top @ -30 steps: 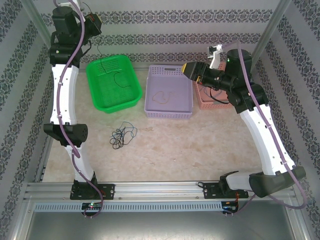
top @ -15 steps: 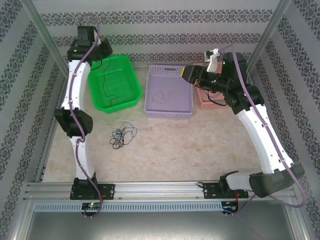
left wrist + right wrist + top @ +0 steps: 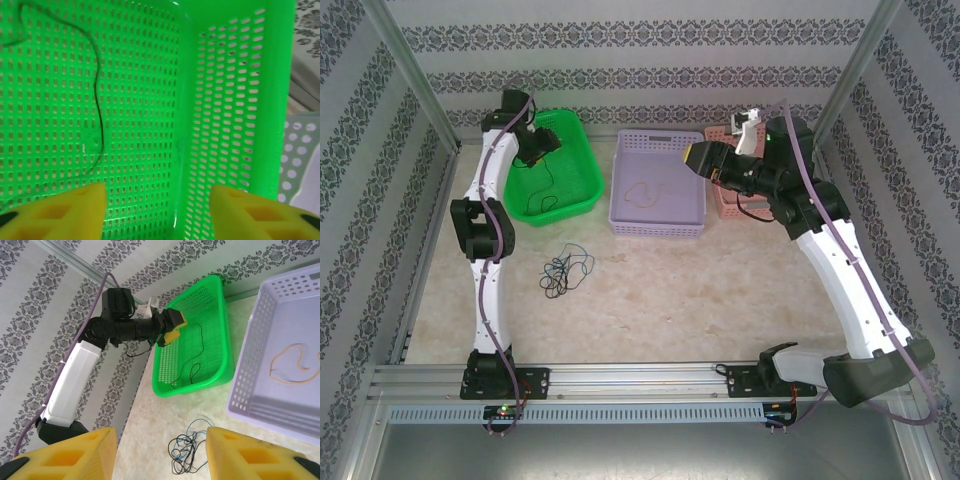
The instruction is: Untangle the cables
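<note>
Nearest me, a knot of black and blue cables (image 3: 565,272) lies unsorted on the pale marbled tabletop (image 3: 720,290), so I judge the job about half done. Beyond it, one black cable (image 3: 97,115) lies in the green basket (image 3: 578,175) under my left gripper (image 3: 157,200), fingers (image 3: 65,210) spread and empty. A tan cable (image 3: 642,190) lies in the purple basket (image 3: 655,228) near my right gripper (image 3: 160,450), likewise parted and holding nothing, and behind it all stands striped damask wallpaper (image 3: 650,50).
</note>
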